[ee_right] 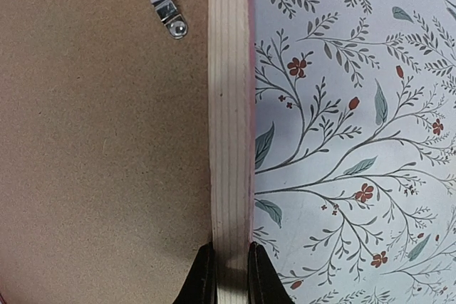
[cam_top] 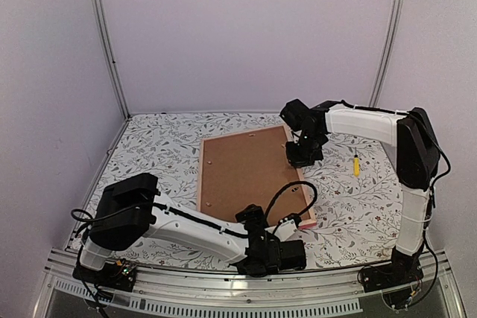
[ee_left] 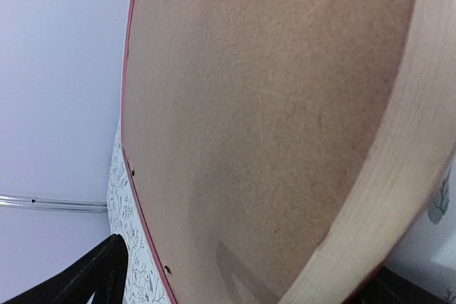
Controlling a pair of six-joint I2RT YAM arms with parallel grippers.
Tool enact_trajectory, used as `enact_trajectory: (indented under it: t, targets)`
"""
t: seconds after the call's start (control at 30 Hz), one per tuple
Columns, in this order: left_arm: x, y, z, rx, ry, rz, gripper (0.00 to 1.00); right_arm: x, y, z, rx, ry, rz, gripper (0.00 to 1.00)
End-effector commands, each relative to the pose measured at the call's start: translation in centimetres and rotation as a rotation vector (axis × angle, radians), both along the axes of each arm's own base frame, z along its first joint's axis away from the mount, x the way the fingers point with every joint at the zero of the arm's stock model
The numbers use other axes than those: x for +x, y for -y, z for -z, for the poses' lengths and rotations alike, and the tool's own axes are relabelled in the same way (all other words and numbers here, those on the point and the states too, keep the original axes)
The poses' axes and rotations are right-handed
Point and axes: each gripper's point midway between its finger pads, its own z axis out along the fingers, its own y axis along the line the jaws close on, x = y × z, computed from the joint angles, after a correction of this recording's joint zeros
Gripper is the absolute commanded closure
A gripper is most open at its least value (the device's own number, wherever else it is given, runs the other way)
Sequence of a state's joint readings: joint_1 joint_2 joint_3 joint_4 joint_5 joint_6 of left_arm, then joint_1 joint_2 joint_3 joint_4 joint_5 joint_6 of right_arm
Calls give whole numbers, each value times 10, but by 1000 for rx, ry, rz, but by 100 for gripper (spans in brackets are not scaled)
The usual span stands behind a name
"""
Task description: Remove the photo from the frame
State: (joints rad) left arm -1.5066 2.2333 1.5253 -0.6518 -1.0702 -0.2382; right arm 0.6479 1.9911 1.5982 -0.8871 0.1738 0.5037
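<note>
The frame (cam_top: 202, 176) lies face down on the flowered table, its pale wood back rail up and a pink corner (cam_top: 307, 223) showing. The plain brown backing board (cam_top: 246, 173) fills it, so the photo is hidden. My right gripper (cam_top: 304, 156) is shut on the frame's right rail (ee_right: 229, 140) near the far corner, one finger (ee_right: 205, 279) on each side. My left gripper (cam_top: 293, 248) is open at the middle of the frame's near rail. In the left wrist view its fingers (ee_left: 92, 275) stand wide apart, with the board (ee_left: 271, 105) and wood rail (ee_left: 399, 161) just ahead.
A small metal retaining tab (ee_right: 169, 16) sits on the backing board near the right rail. A small yellow object (cam_top: 355, 165) lies on the table right of the frame. White walls and metal posts (cam_top: 104, 35) enclose the table.
</note>
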Motion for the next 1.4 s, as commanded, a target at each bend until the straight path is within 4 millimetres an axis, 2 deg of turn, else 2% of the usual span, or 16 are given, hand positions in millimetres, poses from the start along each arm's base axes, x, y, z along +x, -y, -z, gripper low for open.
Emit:
enact_trajectory:
  t: [0.0, 0.07, 0.2, 0.4, 0.53, 0.67, 0.73, 0.83, 0.9, 1.07, 1.2, 1.37]
  targets:
    - [1, -1, -19, 23, 134, -14, 2, 11, -4, -21, 43, 59, 5, 100]
    - [1, -2, -22, 19, 154, -18, 5, 10, -4, -21, 44, 59, 5, 100]
    - [0, -5, -28, -8, 171, -29, 20, 8, -4, -21, 51, 61, 4, 100]
    - [2, -8, -30, -21, 184, -40, 62, 5, -4, -27, 78, 69, 8, 100]
    - [3, -10, -36, -32, 203, -48, 74, 2, -4, -31, 101, 76, 12, 100]
    - [6, -12, -42, -46, 223, -60, 82, -1, -5, -36, 129, 86, 12, 100]
    - [8, -14, -45, -52, 232, -68, 89, -3, -6, -39, 145, 92, 14, 97]
    - [12, -17, -51, -70, 246, -85, 95, -3, -8, -46, 174, 106, 12, 85]
    - [16, -20, -57, -87, 258, -98, 99, -3, -12, -54, 208, 126, 5, 67]
    - [27, -29, -79, -132, 322, -144, 100, -6, -25, -87, 327, 186, -43, 34]
    - [38, -40, -95, -203, 352, -202, 100, -9, -33, -118, 405, 243, -80, 20]
    - [53, -51, -112, -278, 361, -259, 100, -15, -28, -165, 495, 367, -91, 11]
